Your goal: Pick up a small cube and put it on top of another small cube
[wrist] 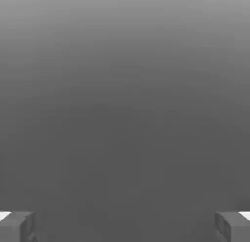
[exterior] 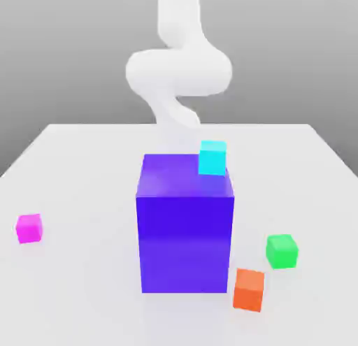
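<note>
Operator: Where do I have the pink cube relative to my gripper?

Spotter: Your magenta-pink cube (exterior: 29,228) sits on the pale table (exterior: 84,282), far over to the exterior view's left. Your arm (exterior: 179,72) comes down beyond the big blue-violet block (exterior: 184,233), as that camera sees it. So your cube lies well apart from the arm, off to that side and nearer the camera. I can't tell you the exact height of your gripper (wrist: 125,227) over the table.

Operator: And how do my fingers stand?

Spotter: You have them open, spread wide apart, one at each lower corner of the hand view. Between them you're looking at a plain grey expanse, and your pink cube is out on the table, apart from them.

Operator: Where's the cube I'm stacking onto?

Spotter: Your green cube (exterior: 282,251) is on the table too, on the opposite side of the block, towards the exterior view's right. The block stands between your two cubes, across that view.

Operator: What else is near it?

Spotter: You've got an orange cube (exterior: 249,290) near the green one, a little closer to the camera and to the block's side. You'll also see a cyan cube (exterior: 212,158) against the block's top, towards the exterior view's right; I can't tell you for certain whether it touches that top.
</note>
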{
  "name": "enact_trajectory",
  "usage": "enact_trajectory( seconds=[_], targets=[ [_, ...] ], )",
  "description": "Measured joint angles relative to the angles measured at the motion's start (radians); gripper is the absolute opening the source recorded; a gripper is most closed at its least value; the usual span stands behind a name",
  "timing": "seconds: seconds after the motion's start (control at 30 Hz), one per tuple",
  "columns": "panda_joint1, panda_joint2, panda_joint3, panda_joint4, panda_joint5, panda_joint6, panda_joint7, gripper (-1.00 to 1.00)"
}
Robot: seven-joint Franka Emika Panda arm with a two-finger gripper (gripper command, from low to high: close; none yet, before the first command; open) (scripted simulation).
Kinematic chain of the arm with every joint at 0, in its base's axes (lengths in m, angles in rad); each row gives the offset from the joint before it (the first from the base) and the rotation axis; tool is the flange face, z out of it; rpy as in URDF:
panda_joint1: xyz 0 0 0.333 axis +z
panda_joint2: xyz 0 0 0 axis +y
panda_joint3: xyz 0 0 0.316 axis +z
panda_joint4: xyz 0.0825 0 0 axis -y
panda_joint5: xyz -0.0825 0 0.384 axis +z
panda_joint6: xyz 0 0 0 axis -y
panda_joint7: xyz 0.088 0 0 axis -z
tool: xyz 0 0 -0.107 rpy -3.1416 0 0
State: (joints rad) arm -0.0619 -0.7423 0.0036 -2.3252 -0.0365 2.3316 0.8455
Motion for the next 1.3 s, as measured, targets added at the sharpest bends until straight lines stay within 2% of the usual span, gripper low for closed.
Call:
enact_trajectory(
  seconds=[0.5,0.83,0.97,1.07,1.23,1.3],
  targets=[
    [-0.336,0.351,-0.065,-0.148,-0.186,0.181,0.248,0.0],
    [-0.495,0.576,-0.19,-0.248,-0.214,0.309,0.343,0.0],
    [-0.551,0.665,-0.248,-0.291,-0.173,0.366,0.344,0.0],
    [-0.605,0.731,-0.272,-0.323,-0.105,0.41,0.318,0.0],
    [-0.689,0.839,-0.266,-0.375,0.086,0.477,0.219,0.0],
    [-0.72,0.898,-0.231,-0.371,0.161,0.521,0.171,0.0]
  ],
)
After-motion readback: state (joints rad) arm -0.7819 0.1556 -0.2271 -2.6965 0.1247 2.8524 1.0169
